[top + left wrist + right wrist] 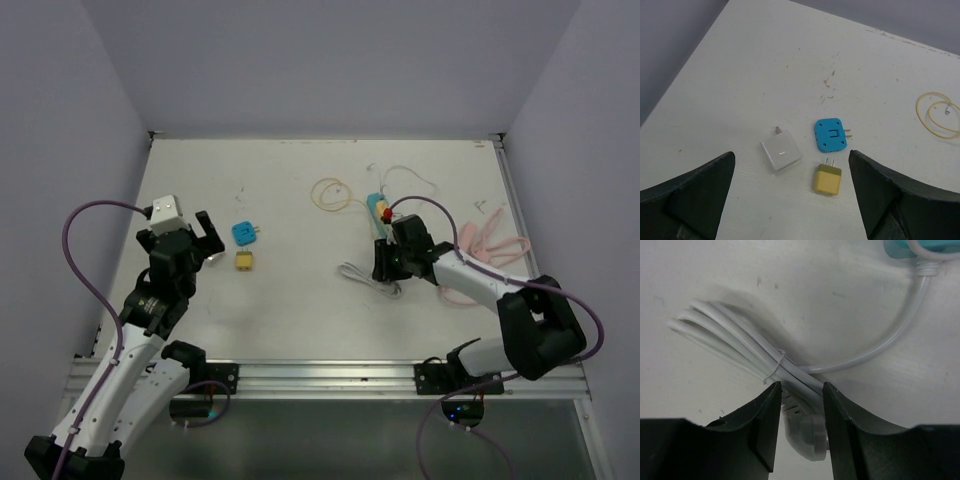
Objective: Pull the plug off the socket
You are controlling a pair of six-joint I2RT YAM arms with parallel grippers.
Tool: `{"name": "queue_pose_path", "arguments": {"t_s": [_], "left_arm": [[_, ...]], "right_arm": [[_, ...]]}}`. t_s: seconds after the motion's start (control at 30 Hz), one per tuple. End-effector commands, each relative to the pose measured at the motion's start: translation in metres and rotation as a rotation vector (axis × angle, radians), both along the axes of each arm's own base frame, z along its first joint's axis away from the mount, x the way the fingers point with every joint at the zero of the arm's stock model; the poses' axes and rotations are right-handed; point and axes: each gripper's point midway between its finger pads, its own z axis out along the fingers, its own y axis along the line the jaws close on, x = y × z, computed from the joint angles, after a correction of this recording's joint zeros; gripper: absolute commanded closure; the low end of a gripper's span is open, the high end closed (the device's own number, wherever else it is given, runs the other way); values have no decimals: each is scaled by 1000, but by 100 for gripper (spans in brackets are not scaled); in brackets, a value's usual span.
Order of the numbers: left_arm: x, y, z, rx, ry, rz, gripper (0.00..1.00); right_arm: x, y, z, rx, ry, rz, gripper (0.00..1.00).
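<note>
– Right gripper (801, 390): what has it got?
– Its two black fingers (762, 430) stand close on either side of the white plug head (807, 440) at the end of the bundled cord (735, 337). As far as the wrist view shows, they press against it. The bundle lies flat on the table (300, 310), bound round the middle by a thin white tie (775, 367).
– And the left gripper (210, 238)?
– Spread wide, holding nothing, hanging over the table's left side. Three loose adapters lie under it, near one another but not touching. A white adapter (781, 154) is farthest left, a yellow adapter (827, 180) shows two prongs, and a blue adapter (830, 135) lies just beyond the yellow one, prongs pointing right.
– Where is the plug that matters?
– Farther back. From the bundle a single white lead (890, 342) curves up to the teal power strip (377, 212). On the strip sits a small yellow piece, the plug (385, 213). The right arm (480, 285) covers the strip's near end, so from above I cannot tell how the plug is seated.
– Anything around it?
– A pale yellow loop (330, 194) lies left of the strip and a thin white wire (410, 178) curls behind it. A pink strap (492, 245) lies to the right, beside the right arm.
</note>
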Motion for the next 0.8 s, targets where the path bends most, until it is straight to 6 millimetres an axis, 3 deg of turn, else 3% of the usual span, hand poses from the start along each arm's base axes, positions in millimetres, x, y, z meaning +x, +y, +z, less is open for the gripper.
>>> {"name": "queue_pose_path", "arguments": {"t_s": [0.0, 0.13, 0.23, 0.37, 0.63, 0.77], "left_arm": [[3, 3, 8, 9, -32, 6, 0], [4, 2, 8, 8, -30, 3, 0], [4, 2, 8, 6, -32, 5, 0], [3, 3, 6, 7, -27, 6, 0], [3, 3, 6, 9, -27, 7, 1], [4, 2, 6, 9, -23, 4, 0]], "right_arm": [[-76, -30, -14, -81, 227, -10, 56], [-74, -26, 13, -27, 168, -14, 53], [-54, -18, 41, 3, 80, -20, 50], [-31, -3, 62, 52, 18, -26, 49], [-3, 43, 60, 34, -41, -1, 49], [-11, 68, 40, -9, -16, 50, 50]]}}
